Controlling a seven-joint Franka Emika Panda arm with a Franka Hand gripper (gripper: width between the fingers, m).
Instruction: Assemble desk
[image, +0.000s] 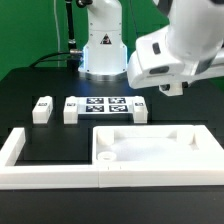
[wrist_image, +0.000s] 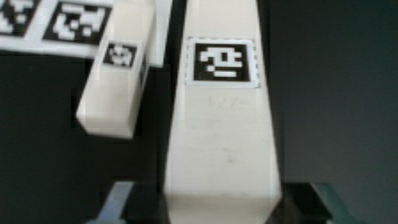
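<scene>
In the wrist view a white square leg (wrist_image: 219, 130) with a black-and-white tag runs lengthwise between my gripper's (wrist_image: 219, 205) two fingers (wrist_image: 121, 200), which are shut on its sides. A second leg (wrist_image: 111, 90) lies right beside it on the black table. In the exterior view my gripper (image: 172, 88) hangs at the right, above the table, and the held leg is hidden by the white hand. That same second leg (image: 139, 109) lies just below and to the left of the gripper. The rimmed tabletop (image: 190, 132) lies flat at the front right.
Two more legs (image: 41, 109) (image: 70, 110) lie left of the marker board (image: 100, 106), whose corner also shows in the wrist view (wrist_image: 54, 20). The low white border wall (image: 18, 150) runs along the left and front. The robot base (image: 100, 50) stands behind.
</scene>
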